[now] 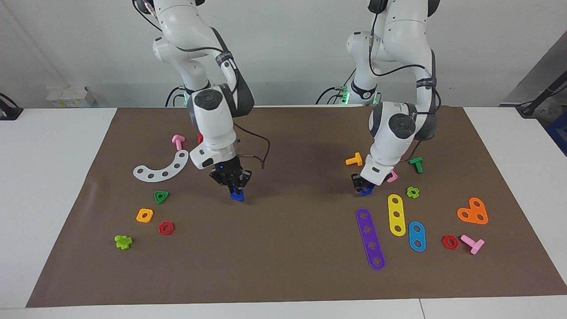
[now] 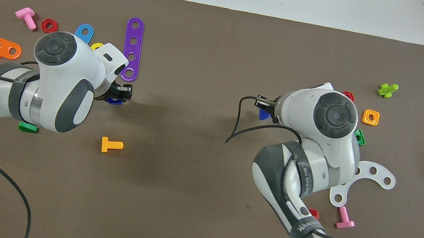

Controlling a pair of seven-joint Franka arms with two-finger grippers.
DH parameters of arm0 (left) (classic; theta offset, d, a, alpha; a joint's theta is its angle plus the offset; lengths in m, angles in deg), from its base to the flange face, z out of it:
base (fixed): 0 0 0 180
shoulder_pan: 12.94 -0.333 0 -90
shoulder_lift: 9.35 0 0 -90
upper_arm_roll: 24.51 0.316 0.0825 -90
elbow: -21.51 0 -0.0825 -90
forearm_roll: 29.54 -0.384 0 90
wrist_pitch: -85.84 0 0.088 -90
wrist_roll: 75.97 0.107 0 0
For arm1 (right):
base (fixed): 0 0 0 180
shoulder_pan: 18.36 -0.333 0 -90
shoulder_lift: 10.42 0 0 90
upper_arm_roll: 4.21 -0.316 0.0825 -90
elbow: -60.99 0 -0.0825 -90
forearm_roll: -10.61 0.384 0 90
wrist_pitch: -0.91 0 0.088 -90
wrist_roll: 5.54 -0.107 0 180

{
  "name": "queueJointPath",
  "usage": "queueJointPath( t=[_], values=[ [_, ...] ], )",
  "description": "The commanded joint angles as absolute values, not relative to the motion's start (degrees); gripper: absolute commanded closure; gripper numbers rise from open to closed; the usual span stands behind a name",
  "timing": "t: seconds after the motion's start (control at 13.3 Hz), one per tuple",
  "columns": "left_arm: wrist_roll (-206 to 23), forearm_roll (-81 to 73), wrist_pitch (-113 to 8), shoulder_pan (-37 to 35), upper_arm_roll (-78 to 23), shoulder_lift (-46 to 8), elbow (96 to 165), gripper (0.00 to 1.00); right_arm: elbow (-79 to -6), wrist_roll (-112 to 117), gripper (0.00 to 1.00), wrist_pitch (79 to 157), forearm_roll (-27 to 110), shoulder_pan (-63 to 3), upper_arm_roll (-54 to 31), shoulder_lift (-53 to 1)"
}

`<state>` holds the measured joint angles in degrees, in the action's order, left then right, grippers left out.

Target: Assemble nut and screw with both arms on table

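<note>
Over the brown mat (image 1: 288, 266), 2 grippers each meet a small dark blue piece. The right gripper (image 1: 236, 188) pinches the screw (image 1: 237, 195), triangular head low, held clear of the mat. The left gripper (image 1: 362, 188) sits on the nut (image 1: 366, 191), beside a purple strip (image 1: 370, 239); I cannot tell its jaw state. Both pieces look light, stiff, slick plastic, best gripped across flat edges. The screw's shaft direction is hidden.

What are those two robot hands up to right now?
Right hand lifted off the mat, fingers around the blue screw. Left hand low at the blue nut; grip unclear. Pieces not yet joined. Nothing between them.
</note>
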<state>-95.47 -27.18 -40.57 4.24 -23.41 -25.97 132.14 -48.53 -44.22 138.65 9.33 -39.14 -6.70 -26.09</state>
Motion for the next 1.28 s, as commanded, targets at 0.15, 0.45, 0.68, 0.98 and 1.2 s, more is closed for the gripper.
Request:
queueJointPath(
  t=[0.15,0.45,0.68,0.98,1.2],
  values=[
    [-95.31,-27.52,-35.28,4.37,-22.84,-26.75,126.28,1.00,-35.53,-54.04,1.00,133.36,8.08,-45.25,-6.32,-35.72],
    [-95.31,-27.26,-31.42,4.28,-22.84,-27.02,121.98,1.00,-34.98,-59.59,1.00,133.36,6.05,-49.12,-6.23,-38.28],
    [-95.92,-24.89,-30.88,4.89,-22.76,-27.45,120.65,1.00,-35.34,-60.03,0.12,132.31,6.13,-49.47,-6.32,-38.19],
    [-98.89,-21.99,-31.40,8.92,-22.76,-28.42,118.81,1.00,-39.81,-57.15,0.00,131.69,6.13,-43.60,-6.14,-30.05],
    [-107.23,-21.90,-32.45,14.72,-22.76,-29.47,117.58,1.00,-42.10,-45.92,0.00,123.73,7.27,-36.22,-6.23,-22.57]
  ],
)
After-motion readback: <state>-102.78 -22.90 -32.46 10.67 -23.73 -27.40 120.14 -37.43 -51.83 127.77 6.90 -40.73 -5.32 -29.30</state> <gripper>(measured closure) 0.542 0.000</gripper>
